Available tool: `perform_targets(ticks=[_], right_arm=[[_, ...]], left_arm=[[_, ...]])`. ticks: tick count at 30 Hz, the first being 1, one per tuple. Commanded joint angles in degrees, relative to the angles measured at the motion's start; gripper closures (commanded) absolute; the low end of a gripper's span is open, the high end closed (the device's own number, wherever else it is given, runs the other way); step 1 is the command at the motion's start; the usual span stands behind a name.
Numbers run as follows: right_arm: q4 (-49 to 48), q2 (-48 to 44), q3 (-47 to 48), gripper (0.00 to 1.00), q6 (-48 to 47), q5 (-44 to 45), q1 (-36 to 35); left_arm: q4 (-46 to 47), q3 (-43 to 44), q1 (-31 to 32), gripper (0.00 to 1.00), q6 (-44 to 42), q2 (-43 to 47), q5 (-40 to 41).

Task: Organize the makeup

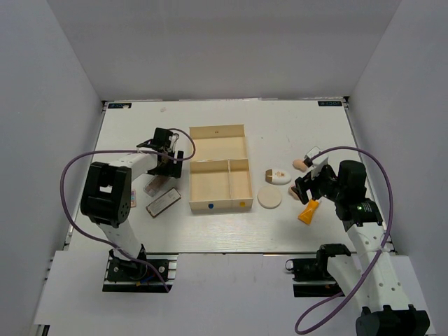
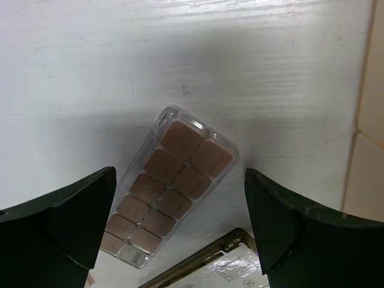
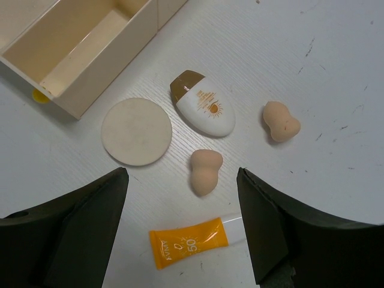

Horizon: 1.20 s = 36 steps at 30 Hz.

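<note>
My left gripper point(image 1: 166, 152) is open and empty, hovering above the brownish palette point(image 2: 168, 193), which lies flat on the table between its open fingers. The second palette point(image 2: 219, 270) lies just beside it; in the top view they are the brownish one point(image 1: 155, 184) and the other one point(image 1: 163, 202). My right gripper point(image 1: 308, 186) is open and empty above the orange tube point(image 3: 189, 243) and a peach sponge point(image 3: 206, 171). A second sponge point(image 3: 281, 120), the white oval sunscreen bottle point(image 3: 203, 110) and the round cream puff point(image 3: 137, 131) lie beyond.
The cream three-compartment tray point(image 1: 219, 168) stands mid-table between the two groups, with nothing in it. Its corner shows in the right wrist view point(image 3: 90, 48) and its wall in the left wrist view point(image 2: 369, 120). White walls enclose the table.
</note>
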<state>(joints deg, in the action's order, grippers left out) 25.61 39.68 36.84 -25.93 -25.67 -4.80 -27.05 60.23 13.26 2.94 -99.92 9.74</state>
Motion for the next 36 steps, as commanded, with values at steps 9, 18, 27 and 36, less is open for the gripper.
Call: perform_targets(ticks=[9,18,27,36], right_arm=[[-0.9,-0.8,-0.3,0.21,0.4,-0.3,-0.6],[-1.0,-0.7,-0.4,0.21,0.4,-0.3,-0.6],[-1.1,-0.4,-0.4,0.21,0.5,-0.3,-0.7],[-1.0,-0.3,-0.3,0.2,0.6,-0.2,-0.7]], left_arm=[[-5.1,4.1,-0.6,0.25,1.1,-6.2,-1.4],[-4.9,4.2,-0.6,0.51,1.8,-4.1,-1.4],[-3.3,3.1,-0.6,0.27,3.3,-0.3,3.9],[-4.0,0.6,0.5,0.07,3.2,0.1,4.2]])
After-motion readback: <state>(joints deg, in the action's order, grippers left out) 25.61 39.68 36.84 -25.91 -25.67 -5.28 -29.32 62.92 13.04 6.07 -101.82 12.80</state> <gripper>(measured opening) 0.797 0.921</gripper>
